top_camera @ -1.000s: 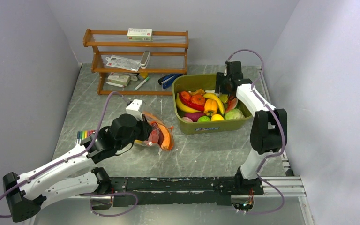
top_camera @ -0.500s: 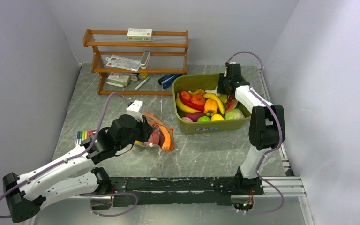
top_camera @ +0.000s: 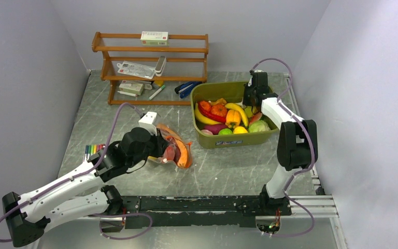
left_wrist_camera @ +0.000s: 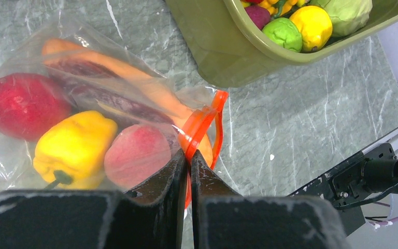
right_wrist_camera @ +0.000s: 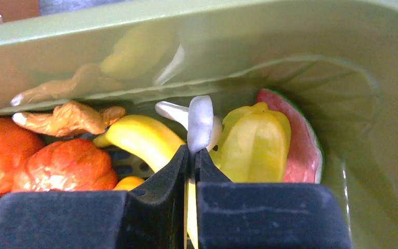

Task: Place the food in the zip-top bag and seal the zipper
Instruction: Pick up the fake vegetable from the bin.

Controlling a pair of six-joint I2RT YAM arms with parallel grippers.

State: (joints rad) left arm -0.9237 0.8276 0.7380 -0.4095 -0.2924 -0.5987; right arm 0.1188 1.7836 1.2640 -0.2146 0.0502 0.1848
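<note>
The zip-top bag [left_wrist_camera: 83,104] lies on the table [top_camera: 223,171] left of the tub and holds a red apple [left_wrist_camera: 23,104], a yellow pepper [left_wrist_camera: 75,148], a peach [left_wrist_camera: 137,153] and a carrot [left_wrist_camera: 129,80]. My left gripper [left_wrist_camera: 189,155] is shut on the red-orange zipper [left_wrist_camera: 202,122] at the bag's mouth, which gapes beyond the pinch. My right gripper [right_wrist_camera: 192,150] reaches into the far right corner of the olive tub [top_camera: 238,139]. It is shut on a white food piece [right_wrist_camera: 200,122] standing up between a banana [right_wrist_camera: 140,137] and a yellow starfruit [right_wrist_camera: 254,145].
More food fills the tub: an orange pumpkin [right_wrist_camera: 62,166], a watermelon slice [right_wrist_camera: 300,140], a lemon [left_wrist_camera: 313,23] and a lime [left_wrist_camera: 285,33]. A wooden rack [top_camera: 150,67] stands at the back left. Marker pens [top_camera: 93,150] lie beside the left arm.
My right gripper has sunk a little deeper into the tub's far corner and its jaws have closed onto the white food piece. The left gripper and the bag have not moved.
</note>
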